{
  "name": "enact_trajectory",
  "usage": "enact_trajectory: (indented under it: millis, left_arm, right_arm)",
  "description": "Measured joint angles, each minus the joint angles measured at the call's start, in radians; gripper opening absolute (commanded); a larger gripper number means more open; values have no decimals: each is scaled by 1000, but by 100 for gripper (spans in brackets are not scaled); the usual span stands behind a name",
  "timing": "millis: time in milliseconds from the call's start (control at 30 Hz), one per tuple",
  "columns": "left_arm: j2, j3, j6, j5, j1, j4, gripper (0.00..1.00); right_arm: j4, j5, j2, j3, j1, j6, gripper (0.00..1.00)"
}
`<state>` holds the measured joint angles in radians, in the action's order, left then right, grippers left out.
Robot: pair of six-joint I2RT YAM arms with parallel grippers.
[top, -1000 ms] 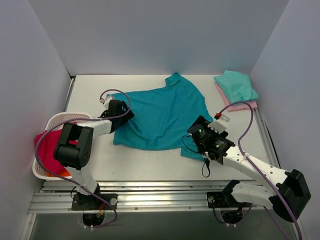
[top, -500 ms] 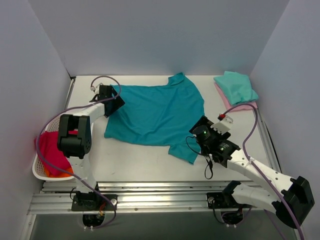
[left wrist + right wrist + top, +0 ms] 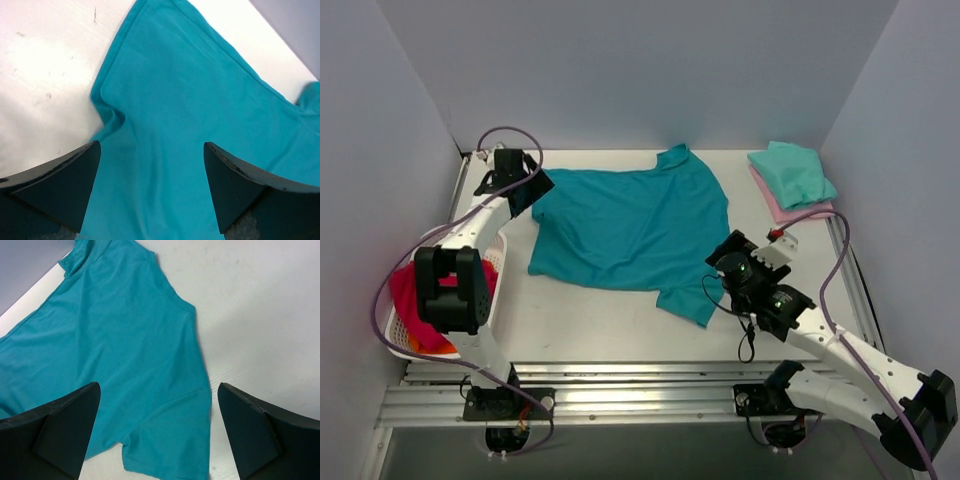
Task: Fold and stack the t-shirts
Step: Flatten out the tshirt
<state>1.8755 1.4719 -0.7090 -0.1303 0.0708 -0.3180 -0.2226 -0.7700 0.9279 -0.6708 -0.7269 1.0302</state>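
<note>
The deep teal-blue t-shirt lies spread flat in the middle of the table, collar toward the right. My left gripper is open and empty over its far left corner; the left wrist view shows the cloth between my spread fingers. My right gripper is open and empty well above the table by the near right sleeve. The mint-green t-shirt lies folded on top of the folded pale pink one at the back right.
A white lattice basket holding red and orange cloth stands at the left edge, beside the left arm. Grey walls close in the table on three sides. A metal rail runs along the near edge.
My left gripper moved back and left to the far corner, and the teal shirt's bunched left side now lies spread flat. My right gripper drew back slightly to the right of the sleeve.
</note>
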Motion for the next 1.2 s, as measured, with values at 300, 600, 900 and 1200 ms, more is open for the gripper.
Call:
enact_trajectory:
  millis: [300, 600, 900, 1200]
  left_arm:
    - [-652, -486, -48, -76, 238, 29, 94]
    - [-715, -838, -168, -197, 327, -70, 93]
    - [-510, -820, -219, -256, 274, -17, 92]
    - [-405, -756, -230, -284, 208, 52, 88]
  right_arm:
    - [10, 146, -171, 71, -1, -61, 100]
    - [10, 230, -243, 111, -7, -77, 100]
    - [14, 255, -235, 119, -7, -109, 100]
    - [54, 255, -188, 120, -6, -144, 100]
